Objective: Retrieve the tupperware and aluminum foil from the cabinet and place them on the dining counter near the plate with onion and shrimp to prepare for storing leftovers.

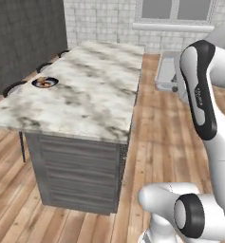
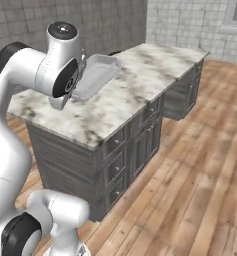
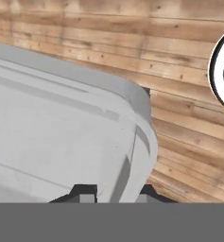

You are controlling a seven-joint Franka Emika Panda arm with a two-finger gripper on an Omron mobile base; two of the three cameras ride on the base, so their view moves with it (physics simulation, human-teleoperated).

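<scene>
A simulated kitchen with pale tiled walls and a warm plank floor (image 1: 156,156) is surrounding a large island, the desk (image 1: 90,99), whose white marble top is veined in grey-brown over a grey drawer base. Near the desk's far left edge, the small black plate with onion and shrimp (image 1: 44,82) is sitting alone, with dark stools (image 1: 12,88) tucked just beyond it. The white arm is reaching up beside the desk, carrying the tupperware (image 2: 96,75), a shallow translucent grey-white container with a flared rim. In the right base view it is hanging tilted in the air over the desk's near end, well apart from the plate. In the hand view the gripper (image 3: 116,193) is closing narrowly on the tupperware's rim, one finger on each side of the wall, with the floor planks lying below.
</scene>
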